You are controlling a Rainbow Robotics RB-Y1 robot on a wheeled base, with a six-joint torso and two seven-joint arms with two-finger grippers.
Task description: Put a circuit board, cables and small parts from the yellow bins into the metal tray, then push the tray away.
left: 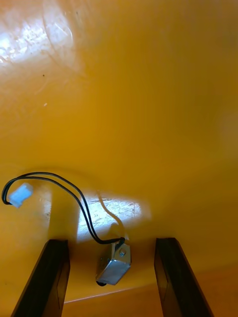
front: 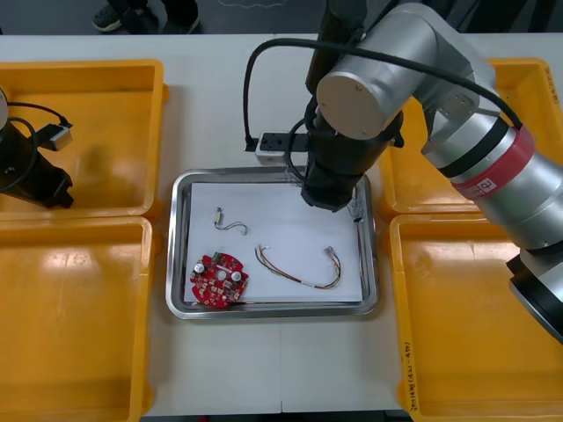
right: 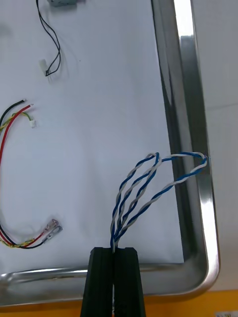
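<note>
Though not yet pushed away, already stocked inside the metal tray (front: 173,255): round red circuit board (front: 218,280) at the near left corner; red and yellow cable (front: 299,268) beside it; small metal part (front: 218,214) with black lead (front: 234,226) farther back.
Incoming: twisted blue and white cable (right: 144,188), pinched in the clenched right claw (right: 116,252), draped in loops across the tray's far rim, not yet released.
Pending: second small metal part (left: 114,265) with black cable (left: 59,185), in the far left yellow bin (front: 106,79), between the spread fingers (left: 49,277) of the left claw (left: 111,242), ungrasped.
Remaining, by estimate: release, that pickup, the push across the bench (front: 202,114).
</note>
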